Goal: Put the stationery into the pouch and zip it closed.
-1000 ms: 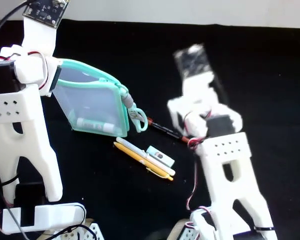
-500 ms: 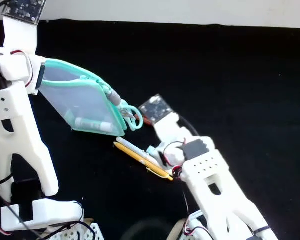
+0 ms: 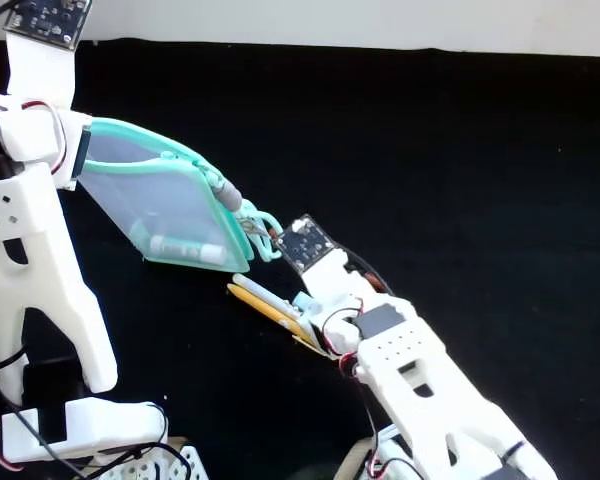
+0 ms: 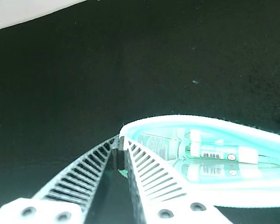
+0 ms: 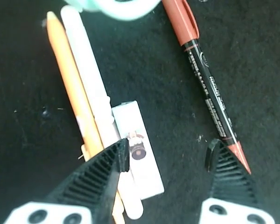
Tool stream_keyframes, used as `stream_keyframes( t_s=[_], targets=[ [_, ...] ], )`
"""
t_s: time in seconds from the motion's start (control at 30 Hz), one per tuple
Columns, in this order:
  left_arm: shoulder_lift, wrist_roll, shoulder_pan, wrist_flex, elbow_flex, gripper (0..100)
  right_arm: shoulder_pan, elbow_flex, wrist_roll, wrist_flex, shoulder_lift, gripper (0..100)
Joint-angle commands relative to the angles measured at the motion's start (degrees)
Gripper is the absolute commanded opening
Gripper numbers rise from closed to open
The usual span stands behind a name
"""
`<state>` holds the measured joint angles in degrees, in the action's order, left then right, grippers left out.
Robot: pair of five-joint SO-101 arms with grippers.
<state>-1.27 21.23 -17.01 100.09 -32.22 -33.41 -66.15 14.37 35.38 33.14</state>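
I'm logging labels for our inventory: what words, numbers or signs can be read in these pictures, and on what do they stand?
No text reads clearly enough to quote.
Marker: white print and a round sign along the black barrel, too blurred to read.
Tubes inside the pouch: barcodes and small round signs, digits too small.
White block: one small dark mark, not legible.
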Motion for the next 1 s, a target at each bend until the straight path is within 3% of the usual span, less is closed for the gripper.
stream_keyframes(
  t_s=[0.0,0.3,0.37,0.43,0.47,0.7,0.97],
  targets=[
    [-0.66,-0.44,0.04,0.53,0.4,1,-0.31,-0.04,0.62,-5.14,-4.35,26.1],
    [-0.66,-0.44,-0.13,0.53,0.4,1,-0.31,2.51,0.62,-7.87,-13.76,25.0],
    [-0.66,-0.44,-0.13,0.53,0.4,1,-0.22,2.59,0.62,-7.87,-14.11,17.0],
    [-0.66,-0.44,-0.13,0.53,0.4,1,-0.04,2.68,0.26,-7.96,-14.11,1.6],
    [-0.66,-0.44,-0.13,0.53,0.4,1,0.4,2.68,0.18,-8.04,-14.11,0.2],
    [-1.01,-0.44,-0.13,0.53,0.57,1,5.32,6.9,-0.26,-7.87,-13.23,0.6],
    [-1.01,-0.44,0.13,0.44,0.57,1,10.95,16.4,-6.86,-6.99,-0.4,0.6]
  ],
)
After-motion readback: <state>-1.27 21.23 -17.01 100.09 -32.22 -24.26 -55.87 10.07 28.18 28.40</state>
